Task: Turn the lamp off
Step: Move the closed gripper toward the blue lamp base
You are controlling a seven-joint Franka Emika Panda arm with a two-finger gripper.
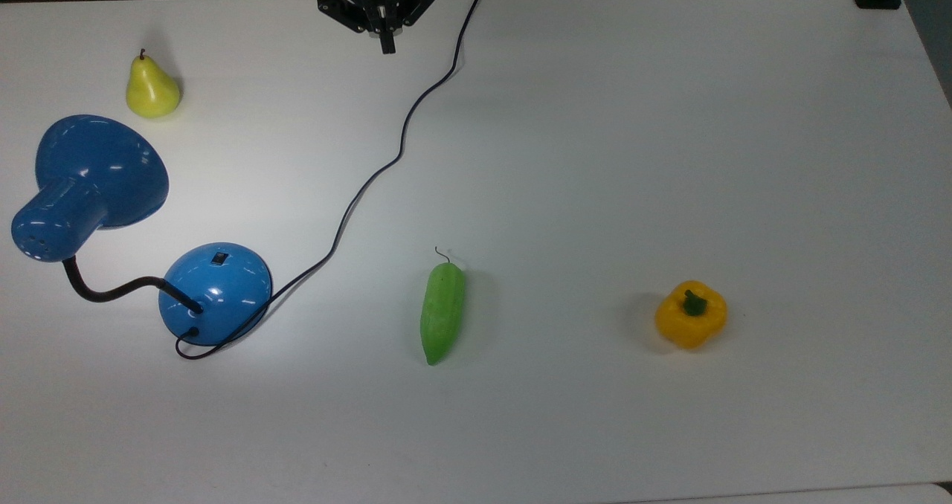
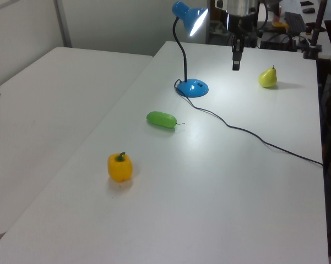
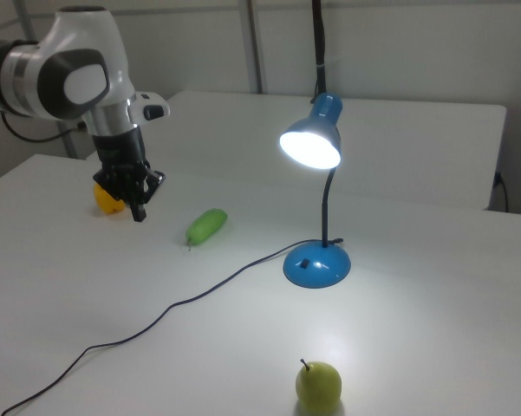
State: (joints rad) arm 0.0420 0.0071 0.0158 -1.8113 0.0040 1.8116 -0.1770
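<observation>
- Gripper point(image 1: 385, 43) above the white table point(image 1: 669, 154), pointing down, fingers pressed together into one narrow tip, nothing held; also in the left view point(image 2: 235, 65) and the right view point(image 3: 140, 212).
- Lamp point(image 1: 216, 292) well apart from the fingertips, toward the top view's lower left; shade lit and glowing in the right view point(image 3: 312, 143), base resting on the table.
- Small black switch point(image 1: 217, 257) on top of the domed base, on the side facing the fingertips, untouched.
- Black cord point(image 1: 401, 136) passing just beside the fingertips on the top view's right, then snaking away to the rear of the base.
- Yellow pear point(image 1: 152, 88) upright, away from the fingertips to the top view's left, apart from the shade.
- Green cucumber point(image 1: 442, 312) lying well below the fingertips in the top view, right of the lamp base.
- Yellow bell pepper point(image 1: 691, 314) farthest from the fingertips, toward the top view's lower right; partly hidden behind the gripper in the right view.
</observation>
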